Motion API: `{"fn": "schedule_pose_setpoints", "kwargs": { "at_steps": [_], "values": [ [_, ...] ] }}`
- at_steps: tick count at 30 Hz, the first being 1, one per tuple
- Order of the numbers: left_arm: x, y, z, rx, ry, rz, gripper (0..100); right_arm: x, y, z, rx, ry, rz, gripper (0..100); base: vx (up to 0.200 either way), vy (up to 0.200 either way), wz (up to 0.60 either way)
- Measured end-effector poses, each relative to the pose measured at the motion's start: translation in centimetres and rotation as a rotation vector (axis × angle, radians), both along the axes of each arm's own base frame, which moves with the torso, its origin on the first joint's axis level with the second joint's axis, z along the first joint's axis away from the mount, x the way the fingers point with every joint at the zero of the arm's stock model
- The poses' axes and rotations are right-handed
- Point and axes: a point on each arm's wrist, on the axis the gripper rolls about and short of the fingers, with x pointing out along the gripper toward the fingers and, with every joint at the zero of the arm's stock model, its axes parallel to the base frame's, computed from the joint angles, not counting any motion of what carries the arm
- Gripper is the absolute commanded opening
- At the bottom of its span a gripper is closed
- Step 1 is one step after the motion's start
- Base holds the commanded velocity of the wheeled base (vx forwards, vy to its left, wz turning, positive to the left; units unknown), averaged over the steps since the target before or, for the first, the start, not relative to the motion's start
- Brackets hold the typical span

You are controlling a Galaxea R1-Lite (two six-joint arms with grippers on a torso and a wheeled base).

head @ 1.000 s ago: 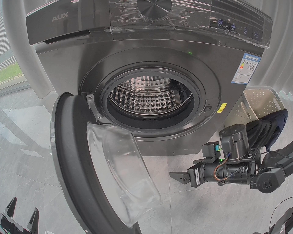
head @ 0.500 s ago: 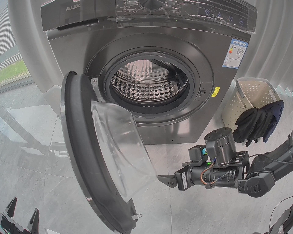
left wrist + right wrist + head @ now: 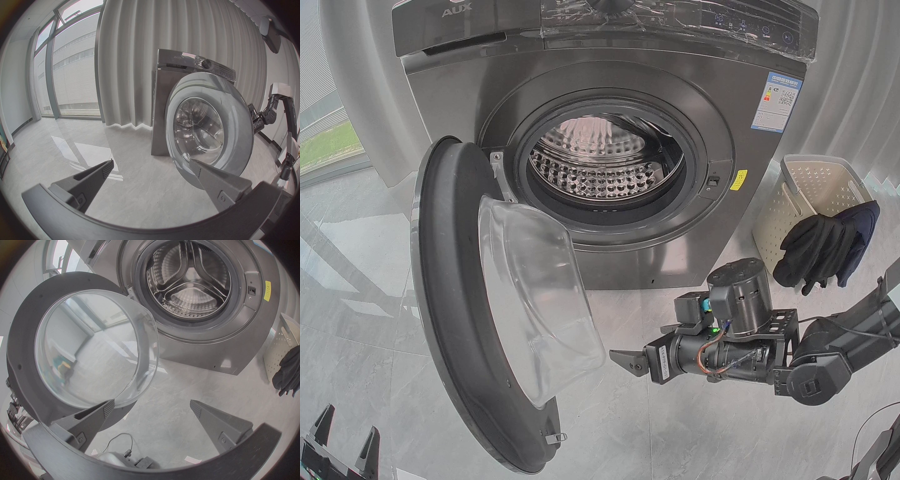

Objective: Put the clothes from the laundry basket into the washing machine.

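The grey washing machine (image 3: pixel 650 81) stands with its round door (image 3: pixel 450 300) swung wide to the left, and I see nothing inside the steel drum (image 3: pixel 594 162). Dark clothes (image 3: pixel 822 247) hang over the near rim of the cream laundry basket (image 3: pixel 800 187), which sits to the right of the machine. My right gripper (image 3: pixel 628 361) hovers low over the floor in front of the machine, open and empty, pointing left at the door's glass bowl (image 3: pixel 531 300). In the right wrist view its gripper (image 3: pixel 151 405) faces the door (image 3: pixel 25 333) and drum (image 3: pixel 187 280). My left gripper (image 3: pixel 347 431) is open at the lower left.
Glossy grey floor tiles (image 3: pixel 687 431) stretch between door and basket. A pleated white curtain (image 3: pixel 850 94) hangs behind the machine, and a window (image 3: pixel 72 62) lies to its left. The open door juts far out over the floor on the left.
The head camera has pulled back, so machine, door and basket sit farther off. My right gripper now reaches a little further left toward the door, still open and empty.
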Motion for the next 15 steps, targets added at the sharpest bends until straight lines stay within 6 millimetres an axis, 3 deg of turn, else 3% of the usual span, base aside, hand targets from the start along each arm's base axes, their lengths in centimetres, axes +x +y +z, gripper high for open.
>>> {"fn": "schedule_pose_setpoints", "kwargs": {
  "at_steps": [2, 6, 15],
  "values": [
    [0.0, 0.0, 0.0, 0.0, 0.0, 0.0, 100, 0.6, 0.0, 0.0, 0.0, -0.004, -0.02, 100, -0.2, 0.0, 0.0],
    [0.0, 0.0, 0.0, 0.0, 0.0, 0.0, 100, 1.4, 0.5, -0.2, 0.004, -0.009, -0.031, 100, 0.0, 0.0, 0.0],
    [0.0, 0.0, 0.0, 0.0, 0.0, 0.001, 100, 0.5, 3.8, 0.0, 0.083, -0.052, 0.042, 100, 0.0, 0.0, 0.0]
  ]
}}
